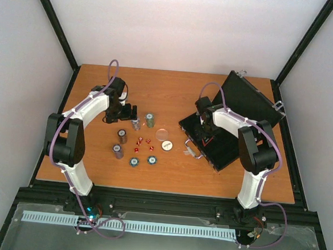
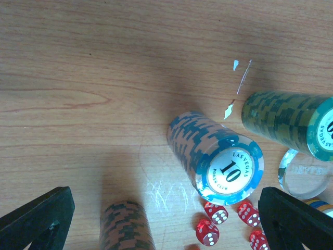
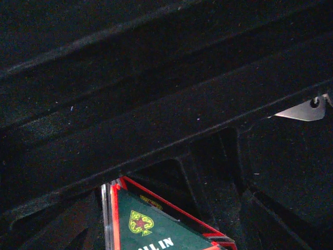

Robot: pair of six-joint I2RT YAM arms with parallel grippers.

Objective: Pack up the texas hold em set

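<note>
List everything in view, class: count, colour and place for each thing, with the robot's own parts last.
table: one, orange-brown wood, under everything
case: one, black, open, on the table's right
handle: one, silver, case's near-left edge
ALL IN card: one, green with red border, inside the case
chip stacks: four, brown, blue-edged and green, upright left of centre
flat chips: two, blue-rimmed, nearest the arms
dice: at least four, red, among the stacks
clear disc: one, transparent, between stacks and case
white disc: one, white, beside the clear disc
left gripper: one, black, open, beside the stacks
right gripper: one, black, over the open case
</note>
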